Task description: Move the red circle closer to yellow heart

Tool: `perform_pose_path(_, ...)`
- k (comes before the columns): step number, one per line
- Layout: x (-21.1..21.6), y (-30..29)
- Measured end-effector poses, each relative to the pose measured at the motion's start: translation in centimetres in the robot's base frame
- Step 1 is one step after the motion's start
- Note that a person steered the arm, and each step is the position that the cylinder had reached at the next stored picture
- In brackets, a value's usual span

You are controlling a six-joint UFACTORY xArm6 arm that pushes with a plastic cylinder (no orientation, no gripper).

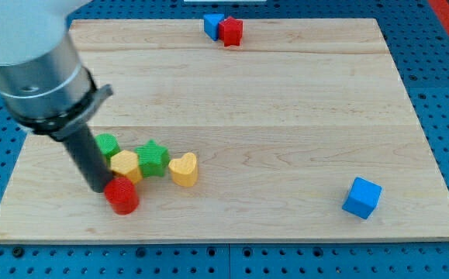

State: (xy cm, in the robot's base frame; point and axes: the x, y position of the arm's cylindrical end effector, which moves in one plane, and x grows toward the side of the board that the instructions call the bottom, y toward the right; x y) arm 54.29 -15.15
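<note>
The red circle [121, 194] lies near the board's lower left. The yellow heart [184, 169] lies to its upper right, a short gap away. My tip [98, 187] is at the red circle's left side, touching or nearly touching it. The dark rod rises from there to the view's upper left and hides part of the green block behind it.
A yellow block [126, 164], a green star [153, 158] and a green block [107, 144] cluster just above the red circle. A blue cube [361, 198] sits at lower right. A blue block [213, 24] and a red block [230, 31] touch at the top edge.
</note>
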Motion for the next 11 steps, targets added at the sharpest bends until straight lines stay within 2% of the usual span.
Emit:
perform_pose_path(1,0.1,0.1)
perform_pose_path(2,2.8,-2.7)
perform_pose_path(3,5.0,-2.6)
perform_pose_path(7,1.5,2.0)
perform_pose_path(9,1.5,7.5)
perform_pose_path(11,3.6,7.2)
